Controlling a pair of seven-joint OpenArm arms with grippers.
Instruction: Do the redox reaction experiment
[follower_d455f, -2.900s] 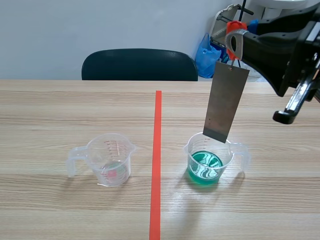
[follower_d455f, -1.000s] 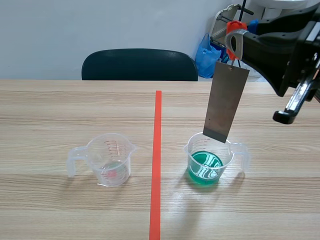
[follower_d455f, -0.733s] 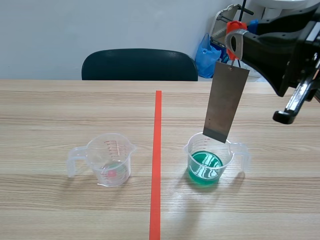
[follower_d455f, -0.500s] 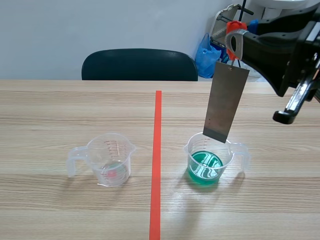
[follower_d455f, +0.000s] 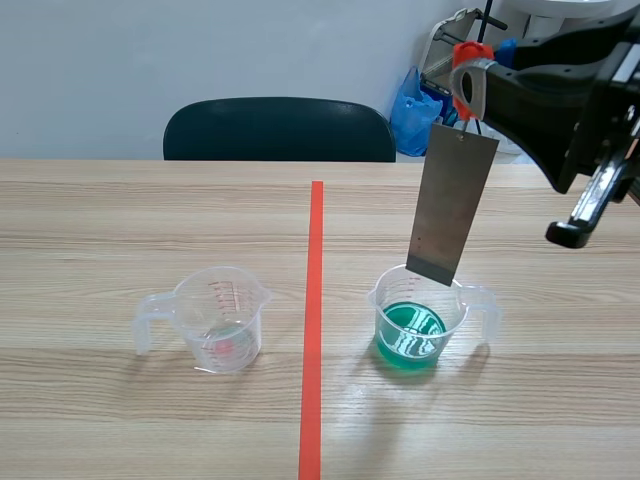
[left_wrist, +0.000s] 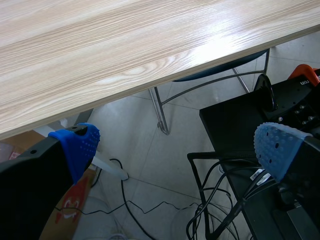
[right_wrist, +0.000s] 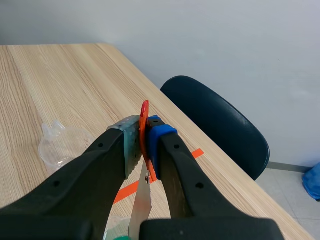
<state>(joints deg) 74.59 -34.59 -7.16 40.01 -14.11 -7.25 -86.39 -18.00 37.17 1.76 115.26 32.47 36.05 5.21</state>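
Shut firmly on an orange-red clip (right_wrist: 144, 112), the right gripper (right_wrist: 145, 137) is held high over the far right of the table (follower_d455f: 120, 220). From that clip a grey metal plate (follower_d455f: 452, 205) is hung, slightly tilted, with its lower edge near the rim of the beaker of green solution (follower_d455f: 465, 310). The left gripper (left_wrist: 175, 145) is spread wide with nothing in it and is parked off the table's edge, so no help is to be expected from it. The step in hand is judged to be the lowering of the plate into the solution. From the scene view alone it cannot be settled whether the plate's edge lies directly over the beaker's mouth or a little behind it, so alignment should be checked before any descent is made. A slow, straight lowering is advised, since the plate is hung loosely and may be set swinging by a quick move. A swinging plate could strike the light plastic wall, and the beaker could be tipped or solution splashed. The plate should be kept off the rim and spout, and dipped only as far as the liquid allows. The clear beaker (follower_d455f: 222, 318), well apart beyond the tape line (follower_d455f: 314, 300), need not be touched for this.
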